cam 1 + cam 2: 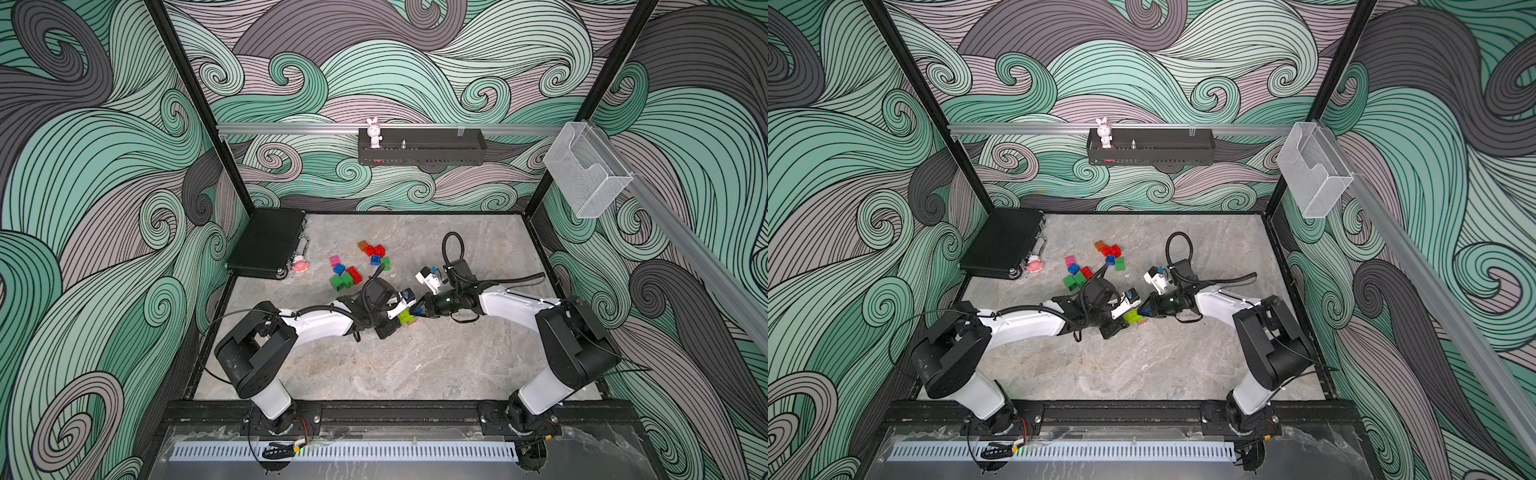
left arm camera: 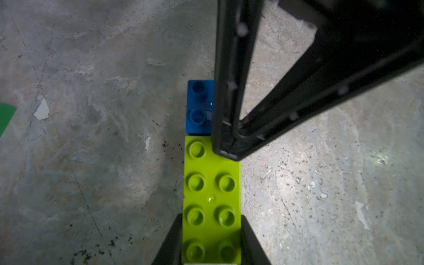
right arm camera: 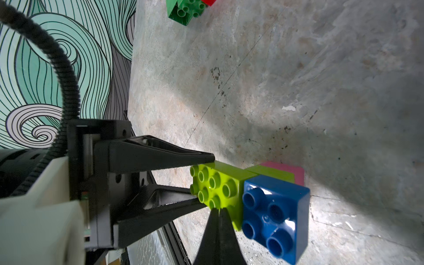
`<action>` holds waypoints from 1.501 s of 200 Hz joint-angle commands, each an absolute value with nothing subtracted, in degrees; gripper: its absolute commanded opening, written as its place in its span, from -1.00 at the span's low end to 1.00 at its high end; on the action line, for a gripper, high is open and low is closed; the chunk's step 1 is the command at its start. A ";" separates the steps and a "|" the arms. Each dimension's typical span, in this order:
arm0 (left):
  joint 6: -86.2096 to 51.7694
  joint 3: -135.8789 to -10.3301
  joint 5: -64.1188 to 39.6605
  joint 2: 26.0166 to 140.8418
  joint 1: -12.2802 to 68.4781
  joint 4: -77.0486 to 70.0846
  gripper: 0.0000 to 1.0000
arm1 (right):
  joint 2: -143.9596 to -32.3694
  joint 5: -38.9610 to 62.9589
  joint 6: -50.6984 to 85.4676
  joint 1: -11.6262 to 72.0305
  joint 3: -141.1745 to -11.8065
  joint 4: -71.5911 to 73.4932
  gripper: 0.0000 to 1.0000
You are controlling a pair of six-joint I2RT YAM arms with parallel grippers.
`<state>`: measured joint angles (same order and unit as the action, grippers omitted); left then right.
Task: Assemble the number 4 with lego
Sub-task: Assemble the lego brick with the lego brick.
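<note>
Near the middle of the table (image 1: 374, 365), a small flat build: a long lime brick (image 2: 211, 199) with its studs up, a square blue brick (image 2: 198, 107) butted against its end, and a pink brick (image 3: 297, 172) showing behind them. Narrowed on the lime brick from both long sides, the left gripper (image 3: 208, 180), fingers (image 2: 169, 243) touching the plastic. Pinched fully together with nothing between, the right gripper (image 2: 228, 149), tip resting at the seam of lime and blue and covering half the blue brick in the left wrist view.

Behind the build, toward the back wall, loose bricks (image 1: 347, 276) in two heaps: green, red, blue and pink, then orange, red, blue and green further right.

Around them, from the left: a black case (image 1: 266, 245) in the back-left corner, a pink toy (image 1: 300, 265) just beside its latch, a shelf (image 1: 419, 151) on the back wall with a white rabbit figure (image 1: 374, 132), and a clear box (image 1: 586, 174) on the right rail. Both arms meeting over the centre, hiding most of the build in both top views.
</note>
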<state>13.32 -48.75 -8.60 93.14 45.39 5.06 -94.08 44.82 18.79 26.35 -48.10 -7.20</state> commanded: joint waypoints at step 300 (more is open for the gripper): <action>10.44 -57.57 -2.27 96.67 45.79 10.94 0.35 | -97.00 29.05 25.77 27.14 -47.59 -15.17 -1.00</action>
